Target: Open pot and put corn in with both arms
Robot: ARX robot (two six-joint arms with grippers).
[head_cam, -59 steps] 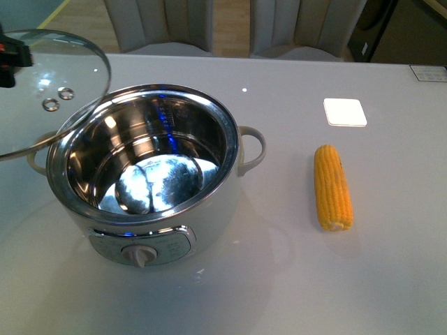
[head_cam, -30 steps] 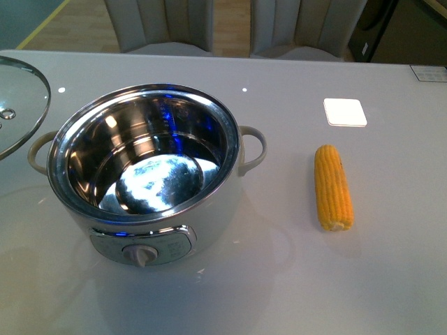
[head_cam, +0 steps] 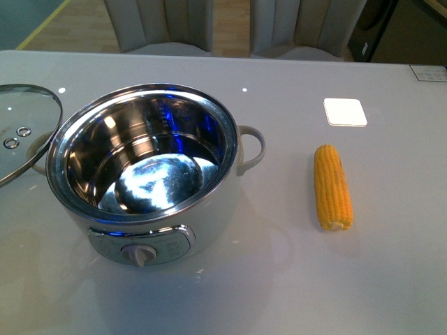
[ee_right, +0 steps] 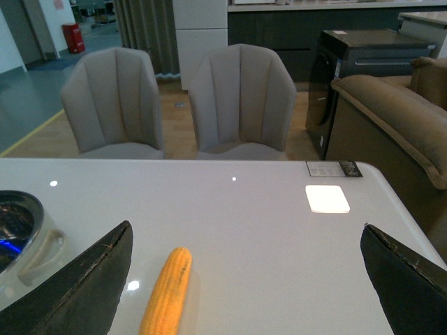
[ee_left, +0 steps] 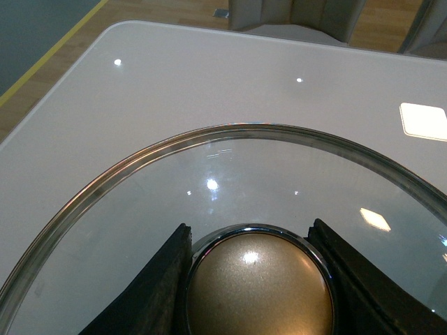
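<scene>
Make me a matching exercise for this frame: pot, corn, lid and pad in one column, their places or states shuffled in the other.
1. pot
2. corn
3. lid
4. pad

A. flat on the table, beyond the corn
B. held by the left gripper
C. uncovered and empty
D. lying on the table, right of the pot

Pairs: 1-C, 2-D, 3-B, 4-A

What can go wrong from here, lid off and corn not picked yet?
1. The left hand grips the glass lid only by its knob, close to the pot rim; it could slip or knock the pot on set-down.
2. The corn lies loose on the glossy table; it may roll as the open right hand closes.
</scene>
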